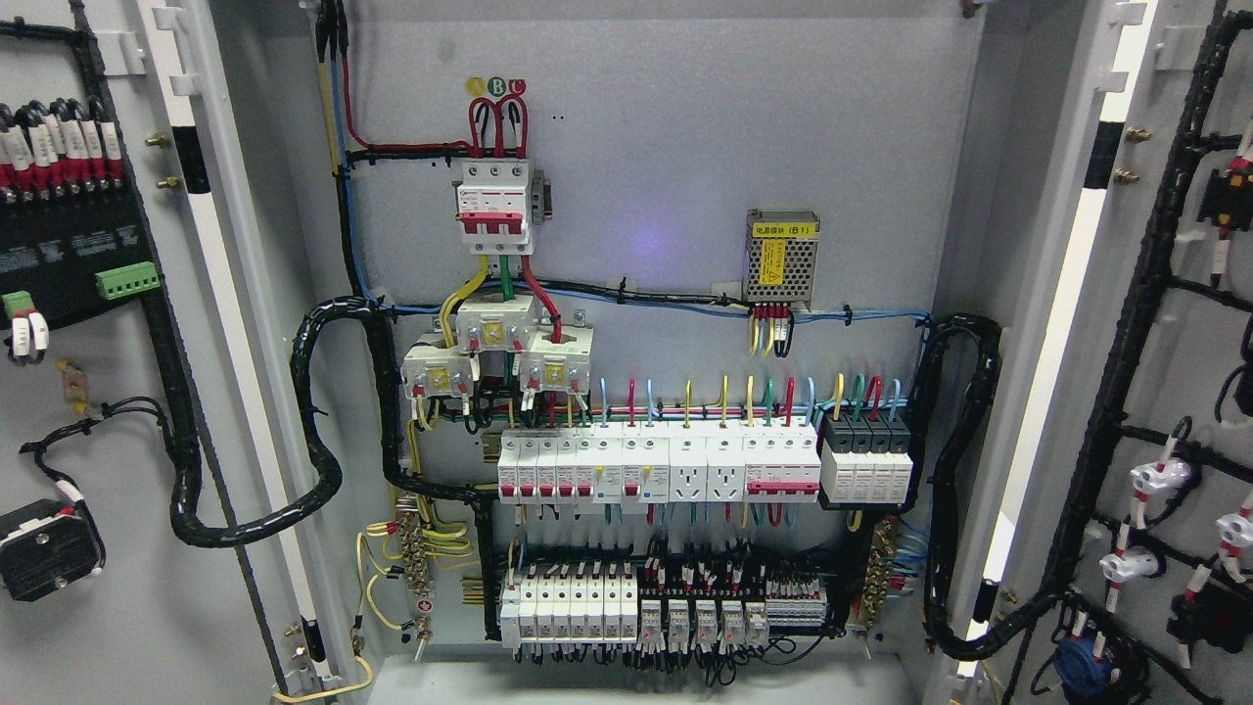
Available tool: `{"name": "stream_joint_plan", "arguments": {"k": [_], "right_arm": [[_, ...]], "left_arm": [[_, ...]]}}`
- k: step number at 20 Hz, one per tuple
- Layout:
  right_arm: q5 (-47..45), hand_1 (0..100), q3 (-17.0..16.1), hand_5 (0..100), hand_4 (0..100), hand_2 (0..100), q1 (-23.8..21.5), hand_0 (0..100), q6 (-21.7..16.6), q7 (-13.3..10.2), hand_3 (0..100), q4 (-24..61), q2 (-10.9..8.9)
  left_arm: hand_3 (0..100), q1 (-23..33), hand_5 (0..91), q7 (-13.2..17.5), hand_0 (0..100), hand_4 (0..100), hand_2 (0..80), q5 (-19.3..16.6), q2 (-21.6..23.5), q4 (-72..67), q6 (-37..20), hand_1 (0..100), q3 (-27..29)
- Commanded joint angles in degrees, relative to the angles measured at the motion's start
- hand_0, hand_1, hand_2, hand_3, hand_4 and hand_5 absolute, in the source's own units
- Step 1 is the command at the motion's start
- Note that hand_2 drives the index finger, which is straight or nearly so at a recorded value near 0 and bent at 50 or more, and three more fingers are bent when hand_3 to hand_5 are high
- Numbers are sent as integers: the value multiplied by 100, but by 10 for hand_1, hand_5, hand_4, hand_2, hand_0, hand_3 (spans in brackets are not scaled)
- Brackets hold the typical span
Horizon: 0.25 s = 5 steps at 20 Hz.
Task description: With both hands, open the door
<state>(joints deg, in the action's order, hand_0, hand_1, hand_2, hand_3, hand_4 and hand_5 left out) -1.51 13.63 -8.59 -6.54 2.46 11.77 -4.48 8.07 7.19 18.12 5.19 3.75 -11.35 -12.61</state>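
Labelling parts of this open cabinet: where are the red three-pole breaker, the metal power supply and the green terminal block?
red three-pole breaker (495, 208), head view, front face.
metal power supply (781, 258), head view, perforated cover.
green terminal block (127, 282), head view, top face, left door.

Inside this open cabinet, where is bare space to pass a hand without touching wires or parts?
The back panel is bare above the small power supply and right of the red main breaker. Another bare patch lies below that supply, above the middle breaker row. The cabinet floor is free. Crowded: the lower terminal row and both cable looms at the sides.
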Motion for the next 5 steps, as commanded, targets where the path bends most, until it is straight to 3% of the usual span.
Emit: {"name": "stream_joint_plan", "arguments": {"k": [1, 3, 5], "right_arm": [[212, 0, 34, 0, 0, 0, 15, 0, 65, -79, 0, -676, 211], [256, 0, 34, 0, 0, 0, 15, 0, 101, -88, 0, -720, 220], [344, 0, 25, 0, 0, 0, 15, 0, 109, -97, 0, -729, 220]], "left_arm": [[0, -86, 0, -480, 0, 0, 0, -36, -273, -938, 54, 0, -14], [0, -112, 0, -727, 0, 0, 0, -36, -299, -938, 46, 0, -14], [0, -121, 0, -763, 0, 0, 0, -36, -378, -911, 46, 0, -22]]}}
